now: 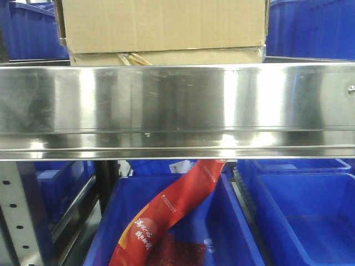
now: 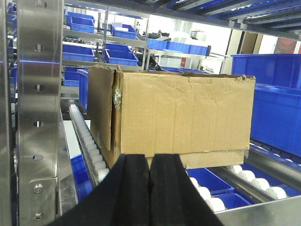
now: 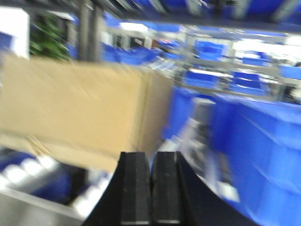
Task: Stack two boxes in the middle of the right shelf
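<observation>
Right up against the lens in the left wrist view are the left gripper's (image 2: 150, 188) black pads, pressed flat together with nothing between them, sitting low in front of the box (image 2: 171, 120). That tan cardboard box sits on the shelf's white rollers (image 2: 89, 146), near the left-hand perforated upright (image 2: 40, 113), its corner seam torn open and its front face pretty creased. From the front camera you can see it's really one open box, the outer flap folded down over its front wall (image 1: 166, 57) just behind the shiny front rail (image 1: 177, 108), roughly over the middle of the rail. Right gripper (image 3: 151, 188) is the same story, pads squeezed together and holding nothing, with the cardboard to its left, though that view is badly motion blurred. Blue bins (image 2: 277, 103) sit beside the box on the right end of the level. Below the rail, another blue bin (image 1: 222, 221) holds a red packet (image 1: 166, 213) with white lettering.
</observation>
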